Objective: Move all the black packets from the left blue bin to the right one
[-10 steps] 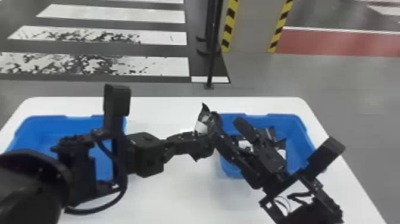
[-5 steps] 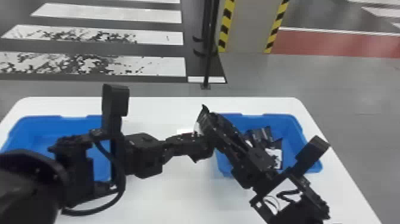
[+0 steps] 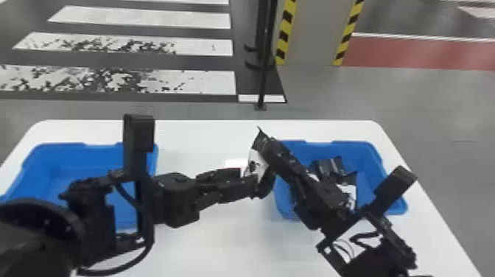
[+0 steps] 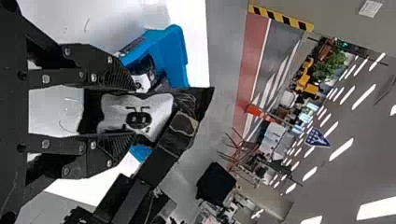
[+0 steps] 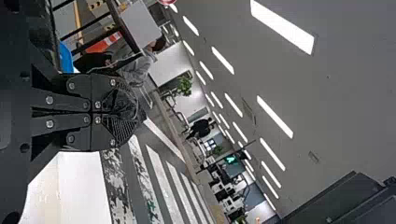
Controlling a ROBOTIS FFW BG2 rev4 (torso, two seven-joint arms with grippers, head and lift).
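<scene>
left gripper and right gripper meet above the white table, between the two bins. the right gripper is drawn narrow and holds one black packet, its two fingers closed on an edge; the packet's pale printed face is turned toward the left gripper. the left gripper is slightly open, with its fingers at either side of the same packet. the left blue bin lies well to the left of the left gripper, partly covered by the left arm. the right blue bin lies just right of the right gripper, partly beneath the right arm; inside it, to the right of that gripper, rest further black packets, jumbled together, their number partly hidden.
</scene>
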